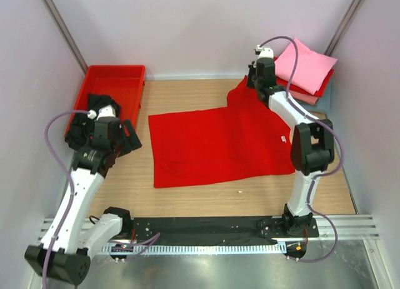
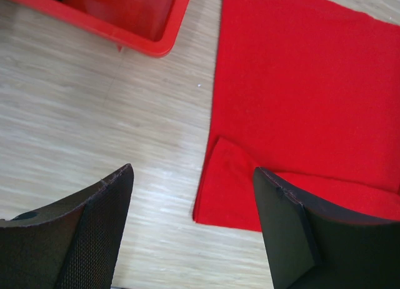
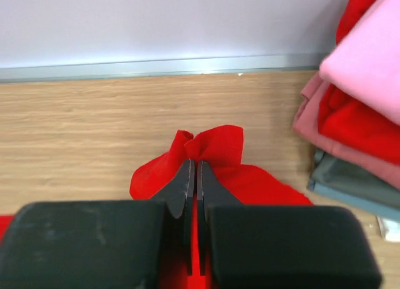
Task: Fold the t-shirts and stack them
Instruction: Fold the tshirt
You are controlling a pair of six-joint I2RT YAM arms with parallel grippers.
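A bright red t-shirt [image 1: 219, 145] lies spread across the middle of the wooden table [image 1: 187, 98], mostly flat; its far right corner is gathered up toward the right gripper [image 3: 194, 167], whose two fingers are pressed together on a pinch of that red cloth, a small bunch of it poking out past the tips. The left gripper [image 2: 194, 170] hangs above the table near the shirt's left edge with its fingers spread wide and nothing between them; from its wrist view the shirt's near left corner sits just beside the gap, with a small fold of cloth doubled over there. A red plastic tray [image 1: 94, 79] stands at the far left of the table, apart from the spread shirt; something dark, seemingly a black t-shirt [image 1: 101, 102], lies crumpled inside it, partly hidden by the left arm. In the far right corner sits a stack of folded t-shirts [image 1: 306, 67]: a pink one [image 3: 369, 57] on top, a red one [image 3: 356, 123] beneath it, then a salmon one [image 3: 309, 114], and a grey-blue one [image 3: 340, 176] at the bottom; the pinched corner lies near this stack without touching it.
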